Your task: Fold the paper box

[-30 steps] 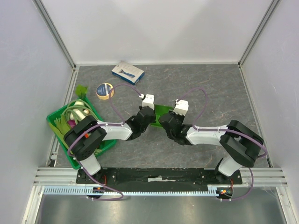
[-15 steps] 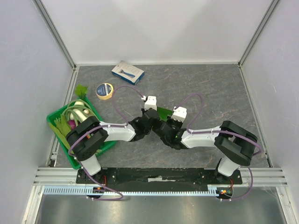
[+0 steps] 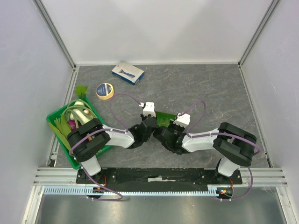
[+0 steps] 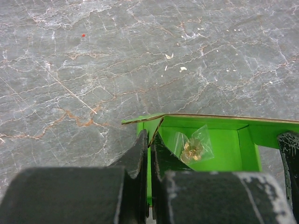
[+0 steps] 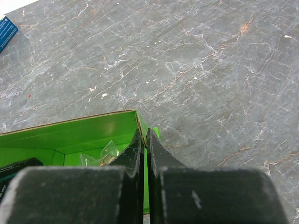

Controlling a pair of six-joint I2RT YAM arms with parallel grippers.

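The paper box is lime-green card, open on top, and stands on the grey table between my two wrists. A small clear bag of golden bits lies inside it. In the left wrist view my left gripper is shut on the box's left end wall, beside an outward-bent flap. In the right wrist view my right gripper is shut on the box's right end wall at its corner. From above, the arms hide most of the box.
A bright green crate of vegetables sits at the left edge, beside my left arm. A tape roll and a blue-and-white carton lie at the back left. White walls close the table on three sides.
Both wrists have drawn a little toward the near edge, and the box came with them. Both grips have stayed shut.
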